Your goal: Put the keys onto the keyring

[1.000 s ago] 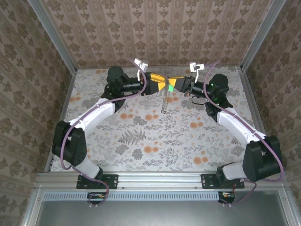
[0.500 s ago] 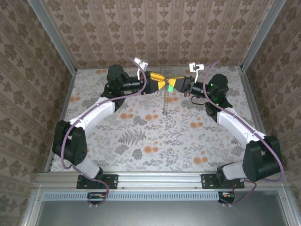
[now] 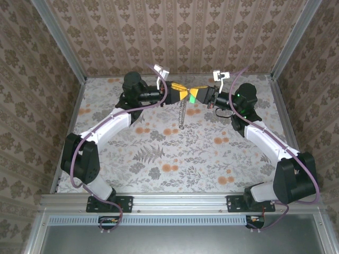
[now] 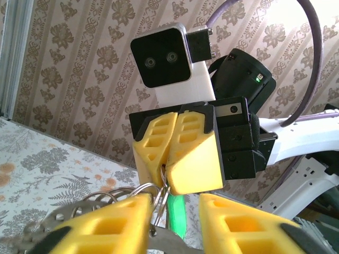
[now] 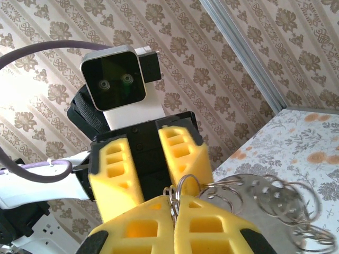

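My right gripper (image 3: pixel 194 94) (image 5: pixel 175 203) is shut on the keyring (image 5: pixel 187 175), a bunch of thin silvery wire rings, held up in the air at the back of the table. My left gripper (image 3: pixel 179 94) (image 4: pixel 175 198) faces it tip to tip, jaws apart. The key's bright green head (image 4: pixel 178 219) (image 3: pixel 187 97) stands beyond the gap between the left fingers (image 4: pixel 106 222), just under the right gripper's tips (image 4: pixel 168 182). The near left finger touches the rings; I see no grip on the key. A metal tag with holes hangs down from the bunch.
A silvery metal tag with holes and more rings (image 5: pixel 265 198) dangles from the bunch beside my right fingers. The floral table (image 3: pixel 175 153) lies below, walled with patterned paper. Purple-grey cables (image 3: pixel 132 108) loop along both arms.
The left gripper has pushed right, closer to the right gripper, and its jaws have narrowed in front of the green key. The hanging tag swung slightly left. The right arm has held still.
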Available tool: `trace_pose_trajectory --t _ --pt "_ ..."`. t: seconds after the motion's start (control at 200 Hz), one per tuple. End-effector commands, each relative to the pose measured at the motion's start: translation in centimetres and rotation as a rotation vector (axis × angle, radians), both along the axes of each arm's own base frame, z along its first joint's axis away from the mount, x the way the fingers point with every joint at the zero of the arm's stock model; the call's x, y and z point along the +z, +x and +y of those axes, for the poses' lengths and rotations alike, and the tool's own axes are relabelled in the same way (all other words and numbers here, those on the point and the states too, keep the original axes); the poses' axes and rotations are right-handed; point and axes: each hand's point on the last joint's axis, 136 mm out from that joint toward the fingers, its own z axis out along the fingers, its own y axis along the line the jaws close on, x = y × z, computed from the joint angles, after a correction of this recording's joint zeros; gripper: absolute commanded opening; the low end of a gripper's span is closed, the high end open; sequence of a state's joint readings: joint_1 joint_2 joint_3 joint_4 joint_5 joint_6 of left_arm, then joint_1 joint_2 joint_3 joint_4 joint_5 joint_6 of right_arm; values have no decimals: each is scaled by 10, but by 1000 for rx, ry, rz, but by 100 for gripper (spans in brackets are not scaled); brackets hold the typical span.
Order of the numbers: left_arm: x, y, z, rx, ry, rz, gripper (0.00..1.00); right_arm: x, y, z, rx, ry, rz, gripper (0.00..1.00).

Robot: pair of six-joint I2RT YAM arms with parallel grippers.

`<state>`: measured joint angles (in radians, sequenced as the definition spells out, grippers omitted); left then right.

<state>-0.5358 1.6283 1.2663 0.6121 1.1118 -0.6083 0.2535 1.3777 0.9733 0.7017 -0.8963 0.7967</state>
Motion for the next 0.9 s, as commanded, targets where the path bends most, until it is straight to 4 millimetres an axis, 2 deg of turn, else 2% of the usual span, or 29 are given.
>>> trace_pose_trajectory --t 0.0,0.15,0.205,0.3,0.41,0.465,0.485,0.565,0.635,0.78,0.895 --pt "14 -13 -4 -62 -17 -65 21 17 0 1 -8 23 -59 0" --pt "13 -10 -5 -47 -15 -63 20 18 0 1 -6 24 -61 0" --pt "13 -9 -6 -39 -17 -62 16 18 0 1 -5 24 -59 0" --pt "15 -7 -8 -31 -18 -58 0 18 -2 2 4 25 -58 0" --pt "19 -5 -8 -14 -33 -66 0 14 -3 2 13 18 -47 0" --pt "23 -5 -7 -4 -49 -73 0 10 -4 2 13 12 -42 17" --pt "24 -5 -6 -1 -54 -76 0 9 -5 2 13 9 -43 21" --pt "30 -7 -4 -1 -65 -88 0 2 -9 1 11 -6 -36 28" --pt "33 -8 -2 1 -68 -96 0 -2 -12 -1 9 -12 -35 30" --pt "37 -9 -1 -6 -70 -104 0 -7 -17 -3 10 -22 -31 27" --pt "40 -9 1 -4 -71 -110 0 -8 -17 -4 4 -31 -29 8"
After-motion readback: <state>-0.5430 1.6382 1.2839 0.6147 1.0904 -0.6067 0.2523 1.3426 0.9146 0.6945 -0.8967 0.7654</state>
